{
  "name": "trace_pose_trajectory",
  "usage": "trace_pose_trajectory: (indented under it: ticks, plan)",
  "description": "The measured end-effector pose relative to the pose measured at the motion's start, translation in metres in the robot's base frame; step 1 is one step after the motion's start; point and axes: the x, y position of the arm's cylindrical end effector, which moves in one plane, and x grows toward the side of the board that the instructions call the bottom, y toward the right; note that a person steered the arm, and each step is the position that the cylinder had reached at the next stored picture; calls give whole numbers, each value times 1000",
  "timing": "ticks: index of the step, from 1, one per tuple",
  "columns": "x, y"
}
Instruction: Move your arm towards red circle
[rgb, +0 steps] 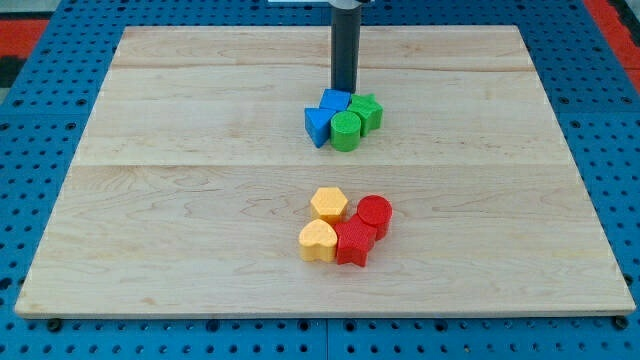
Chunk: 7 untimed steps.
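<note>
The red circle (375, 214) is a red cylinder on the wooden board (180, 180), right of centre in the lower half. It touches a red star-shaped block (354, 243) below and left of it. My tip (343, 90) is at the end of the dark rod, well above the red circle toward the view's top. It stands just behind a blue cube (335, 101) in the upper cluster.
A blue triangle (317, 125), a green cylinder (345, 130) and a green star block (366, 111) crowd just below my tip. A yellow hexagon (328, 203) and a yellow heart (318, 240) sit left of the red blocks. A blue pegboard surrounds the board.
</note>
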Motion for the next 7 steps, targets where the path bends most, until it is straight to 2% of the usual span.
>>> trace_pose_trajectory:
  ticks: [1, 2, 3, 4, 7]
  plan:
    - [-35, 30]
    - [-25, 107]
    - [29, 185]
    - [80, 227]
    - [156, 254]
